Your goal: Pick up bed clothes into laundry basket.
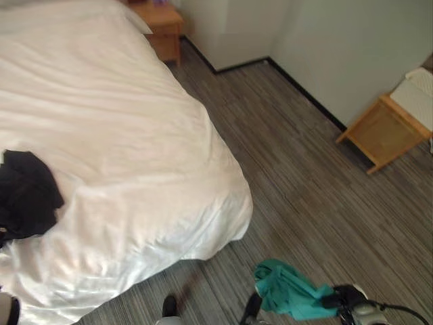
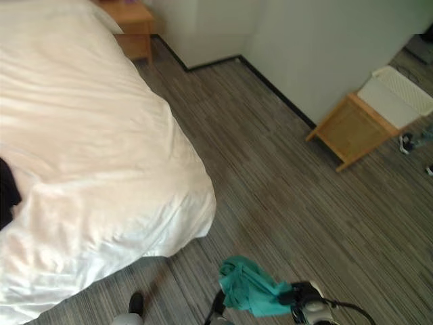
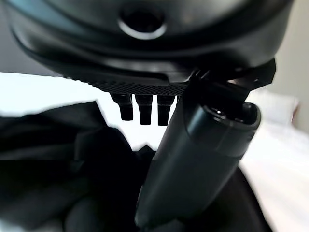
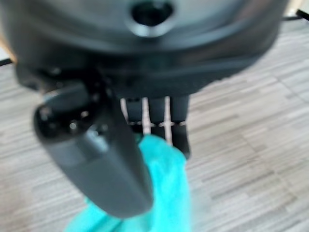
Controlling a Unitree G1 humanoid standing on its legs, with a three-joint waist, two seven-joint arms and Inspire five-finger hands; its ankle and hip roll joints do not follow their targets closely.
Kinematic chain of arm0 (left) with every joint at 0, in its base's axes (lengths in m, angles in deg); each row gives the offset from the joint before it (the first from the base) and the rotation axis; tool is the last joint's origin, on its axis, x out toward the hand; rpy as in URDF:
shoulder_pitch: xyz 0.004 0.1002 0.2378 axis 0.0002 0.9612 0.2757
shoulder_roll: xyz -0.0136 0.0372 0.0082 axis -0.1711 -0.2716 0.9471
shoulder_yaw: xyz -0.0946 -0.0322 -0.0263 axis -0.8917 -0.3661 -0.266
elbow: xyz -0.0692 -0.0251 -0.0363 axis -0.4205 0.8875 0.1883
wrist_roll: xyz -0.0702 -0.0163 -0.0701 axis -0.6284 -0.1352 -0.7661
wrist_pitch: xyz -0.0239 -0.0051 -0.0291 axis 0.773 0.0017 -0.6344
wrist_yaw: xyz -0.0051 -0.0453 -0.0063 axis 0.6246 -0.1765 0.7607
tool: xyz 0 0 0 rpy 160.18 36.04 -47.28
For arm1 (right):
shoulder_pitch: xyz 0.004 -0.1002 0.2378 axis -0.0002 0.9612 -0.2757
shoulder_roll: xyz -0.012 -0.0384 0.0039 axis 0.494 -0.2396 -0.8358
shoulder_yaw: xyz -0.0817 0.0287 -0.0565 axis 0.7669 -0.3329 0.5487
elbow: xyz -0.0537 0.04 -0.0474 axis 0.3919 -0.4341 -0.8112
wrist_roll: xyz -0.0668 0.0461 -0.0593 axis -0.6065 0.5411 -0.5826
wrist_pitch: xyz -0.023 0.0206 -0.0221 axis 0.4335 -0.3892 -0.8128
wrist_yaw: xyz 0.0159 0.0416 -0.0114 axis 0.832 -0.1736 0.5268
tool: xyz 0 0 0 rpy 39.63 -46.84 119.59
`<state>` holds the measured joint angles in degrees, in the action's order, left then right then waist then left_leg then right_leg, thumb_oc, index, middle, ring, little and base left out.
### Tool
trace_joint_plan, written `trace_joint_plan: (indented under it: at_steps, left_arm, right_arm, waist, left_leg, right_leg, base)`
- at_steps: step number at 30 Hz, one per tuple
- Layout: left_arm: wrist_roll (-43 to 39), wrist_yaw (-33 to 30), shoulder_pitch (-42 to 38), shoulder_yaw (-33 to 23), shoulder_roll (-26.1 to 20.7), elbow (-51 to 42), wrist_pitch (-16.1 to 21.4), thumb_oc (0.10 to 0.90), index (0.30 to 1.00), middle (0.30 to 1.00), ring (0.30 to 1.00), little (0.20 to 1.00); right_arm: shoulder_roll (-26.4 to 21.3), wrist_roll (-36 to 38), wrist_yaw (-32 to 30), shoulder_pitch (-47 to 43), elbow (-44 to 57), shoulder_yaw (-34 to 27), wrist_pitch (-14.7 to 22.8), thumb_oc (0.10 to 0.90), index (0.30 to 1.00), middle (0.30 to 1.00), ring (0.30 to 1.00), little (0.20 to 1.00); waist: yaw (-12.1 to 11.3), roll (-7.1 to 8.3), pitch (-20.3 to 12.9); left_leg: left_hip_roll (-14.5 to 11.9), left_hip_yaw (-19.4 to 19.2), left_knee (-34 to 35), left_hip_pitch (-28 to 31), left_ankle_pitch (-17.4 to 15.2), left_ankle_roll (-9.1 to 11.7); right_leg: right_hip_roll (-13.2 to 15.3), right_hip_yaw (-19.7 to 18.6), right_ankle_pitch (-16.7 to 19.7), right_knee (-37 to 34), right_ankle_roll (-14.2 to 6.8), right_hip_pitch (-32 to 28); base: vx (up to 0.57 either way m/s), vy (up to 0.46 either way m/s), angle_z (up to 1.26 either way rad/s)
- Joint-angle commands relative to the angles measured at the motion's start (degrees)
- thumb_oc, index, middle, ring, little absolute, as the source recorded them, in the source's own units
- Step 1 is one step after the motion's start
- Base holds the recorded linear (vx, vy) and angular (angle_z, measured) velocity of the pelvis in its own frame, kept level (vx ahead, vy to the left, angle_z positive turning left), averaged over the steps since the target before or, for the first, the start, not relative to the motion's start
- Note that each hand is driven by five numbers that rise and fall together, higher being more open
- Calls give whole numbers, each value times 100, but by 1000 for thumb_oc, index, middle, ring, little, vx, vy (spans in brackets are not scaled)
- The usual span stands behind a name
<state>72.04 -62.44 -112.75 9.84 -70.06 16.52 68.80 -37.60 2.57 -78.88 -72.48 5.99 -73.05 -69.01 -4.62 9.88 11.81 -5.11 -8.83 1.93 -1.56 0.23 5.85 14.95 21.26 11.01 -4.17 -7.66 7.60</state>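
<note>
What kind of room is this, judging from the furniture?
Most likely a bedroom: a large bed with white bedding, a wooden nightstand beside it near the wall, and a wooden laundry basket on the striped floor.

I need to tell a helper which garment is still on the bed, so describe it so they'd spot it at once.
Start at the big white bed and go to its near left edge. There lies a crumpled black garment, with the left robot hand over it. It is the dark thing on white bedding, unlike the teal cloth held over the floor.
</note>
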Motion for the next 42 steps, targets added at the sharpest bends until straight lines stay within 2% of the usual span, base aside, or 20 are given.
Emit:
trace_joint_plan:
  at_steps: [1, 4, 5, 9, 12, 14, 18, 20, 24, 26, 27, 29, 30, 31, 32, 34, 36, 38, 40, 42]
  left_arm:
    - [185, 102, -520, -111, 97, 573, 37, 800, 900, 900, 900, 900]
    - [79, 468, -117, -251, 464, 785, 9, 800, 900, 900, 900, 900]
    - [24, 494, -40, -281, 542, 716, 3, 400, 300, 300, 300, 300]
    - [-160, 345, 343, -529, 806, 378, -11, 400, 300, 300, 300, 300]
    - [-310, 119, 393, -718, 538, 153, 6, 400, 300, 300, 300, 300]
    - [-405, -232, 314, -861, 170, -427, 18, 400, 300, 300, 300, 300]
    - [-134, -1070, 387, -1414, -559, -2430, 53, 400, 300, 300, 300, 300]
    - [-109, -1464, 564, -1830, -765, -3386, 223, 400, 300, 300, 300, 300]
    - [-414, -1633, 1017, -2462, -903, -4386, 580, 400, 300, 300, 300, 300]
    - [-897, -1659, 1443, -2973, -593, -5554, 1015, 400, 300, 300, 300, 300]
    - [-897, -1645, 1579, -3104, -548, -5637, 995, 400, 300, 300, 300, 300]
    - [-1556, -1368, 1924, -3299, 52, -6422, 1405, 400, 300, 300, 300, 300]
    - [-1673, -1093, 2268, -3307, 465, -7012, 1508, 400, 300, 300, 300, 300]
    - [-1520, -1135, 2690, -3612, 849, -7479, 1501, 400, 300, 300, 300, 300]
    - [-1473, -1062, 2608, -3537, 1066, -7608, 1499, 400, 300, 300, 300, 300]
    - [-1525, -886, 2393, -3185, 1049, -7707, 1504, 400, 300, 300, 300, 300]
    - [-1688, -930, 1987, -2705, 1179, -7763, 1537, 400, 300, 300, 300, 300]
    - [-1701, -1045, 1252, -2127, 1293, -7630, 1529, 400, 300, 300, 300, 300]
    - [-1824, -1113, 879, -1823, 1310, -7611, 1541, 400, 300, 300, 300, 300]
    - [-1749, -1152, 701, -1660, 1353, -7673, 1470, 400, 300, 300, 300, 300]
  right_arm:
    - [-524, 146, -397, -228, -187, 15, -34, 400, 300, 300, 300, 300]
    - [-683, 133, -320, -325, -295, 23, -92, 400, 300, 300, 300, 300]
    - [-727, 116, -307, -311, -313, 13, -101, 400, 300, 300, 300, 300]
    - [-735, 17, -313, -208, -349, -38, -108, 400, 300, 300, 300, 300]
    - [-788, -57, -264, -157, -371, -128, -106, 400, 300, 300, 300, 300]
    - [-699, -83, -292, -58, -319, -181, -117, 400, 300, 300, 300, 300]
    - [-280, -53, -443, 274, -11, -317, -54, 400, 300, 300, 300, 300]
    - [-142, 26, -499, 439, 201, -390, 21, 400, 300, 300, 300, 300]
    - [-133, -82, -577, 563, 747, -387, 148, 400, 300, 300, 300, 300]
    - [-236, -205, -681, 498, 1427, -400, 232, 400, 300, 300, 300, 300]
    - [-258, -214, -679, 508, 1468, -383, 208, 400, 300, 300, 300, 300]
    - [-450, -365, -704, 435, 2279, -436, 244, 400, 300, 300, 300, 300]
    - [-746, -418, -698, 388, 3153, -562, 321, 400, 300, 300, 300, 300]
    - [-625, -987, -652, 1421, 4680, -815, 400, 400, 300, 300, 300, 300]
    - [-534, -1113, -547, 1874, 4643, -780, 658, 400, 300, 300, 300, 300]
    - [-325, -1065, -616, 1813, 4311, -753, 751, 400, 300, 300, 300, 300]
    - [-321, -1301, -779, 1611, 5055, -728, 741, 400, 300, 300, 300, 300]
    - [-260, -1332, -775, 1670, 5440, -741, 794, 400, 300, 300, 300, 300]
    - [-239, -1333, -754, 1647, 5595, -599, 817, 400, 300, 300, 300, 300]
    - [-225, -1345, -703, 1544, 5691, -406, 826, 400, 300, 300, 300, 300]
  waist:
    - [-68, -18, 400]
    - [-21, 54, 360]
    - [-26, 66, 335]
    - [-64, 35, 175]
    - [-100, -56, 32]
    - [-163, -114, -65]
    - [-408, -181, -178]
    - [-483, -177, -239]
    - [-507, -170, -350]
    - [-524, -211, -293]
    - [-526, -230, -275]
    - [-549, -229, -166]
    - [-539, -222, -77]
    - [-374, -293, -36]
    - [-140, -257, -43]
    - [-56, -296, -108]
    - [99, -291, -168]
    - [321, -386, -203]
    - [411, -478, -241]
    - [368, -564, -226]
  left_leg:
    - [-85, 645, 197, -474, -5, -117]
    - [-60, 679, 210, -595, 7, -101]
    - [-40, 690, 211, -594, -9, -110]
    - [77, 732, 226, -482, -121, -160]
    - [127, 779, 221, -325, -234, -175]
    - [204, 847, 224, -278, -229, -200]
    - [249, 975, 203, -127, -325, -186]
    - [235, 1006, 196, -65, -346, -168]
    - [259, 911, 198, 39, -350, -184]
    - [199, 595, 176, 268, -400, -215]
    - [210, 564, 187, 298, -394, -223]
    - [106, 209, 174, 455, -411, -217]
    - [28, -88, 142, 597, -425, -227]
    - [-50, -254, 170, 761, -486, -228]
    - [-36, -356, 175, 781, -447, -262]
    - [-73, -371, 187, 816, -443, -248]
    - [-125, -318, 205, 799, -421, -188]
    - [-185, -392, 206, 801, -384, -127]
    - [-252, -501, 233, 878, -413, -85]
    - [-355, -883, 176, 930, -351, -27]
  right_leg:
    - [428, 38, 392, 109, -734, -416]
    - [467, 32, 497, 71, -734, -330]
    - [486, 43, 487, 66, -734, -340]
    - [582, 140, 344, 68, -734, -477]
    - [648, 244, 249, 107, -734, -675]
    - [714, 334, 229, 143, -734, -795]
    - [761, 536, 106, 199, -734, -1064]
    - [769, 598, 92, 209, -734, -1171]
    - [800, 614, 104, 232, -734, -1224]
    - [927, 829, 71, 546, -734, -1183]
    - [946, 789, 65, 577, -734, -1170]
    - [1150, 1249, 248, 856, -734, -1078]
    - [1271, 1718, 421, 1015, -734, -1064]
    - [1276, 1759, 453, 1098, -734, -1047]
    - [1282, 1755, 543, 1066, -734, -1002]
    - [1197, 1741, 524, 1011, -734, -1025]
    - [1095, 1586, 398, 988, -734, -1013]
    - [1078, 1415, 339, 968, -734, -901]
    - [1139, 1422, 316, 802, -734, -919]
    - [1195, 1587, 437, 587, -734, -893]
  base:
    - [-170, 7, -8]
    - [-35, 28, -4]
    - [13, 36, -3]
    - [38, 56, 0]
    - [85, 76, 4]
    - [55, 47, 12]
    - [37, 7, 24]
    - [14, -37, 26]
    - [6, -8, 6]
    - [-42, 52, -12]
    - [-82, 31, -28]
    - [-141, -3, -36]
    - [-158, 17, -63]
    - [-138, 26, -73]
    - [-72, 14, -58]
    - [-16, -22, -45]
    - [40, -42, -55]
    - [18, -36, -31]
    - [-7, -79, -42]
    - [-44, -126, -64]
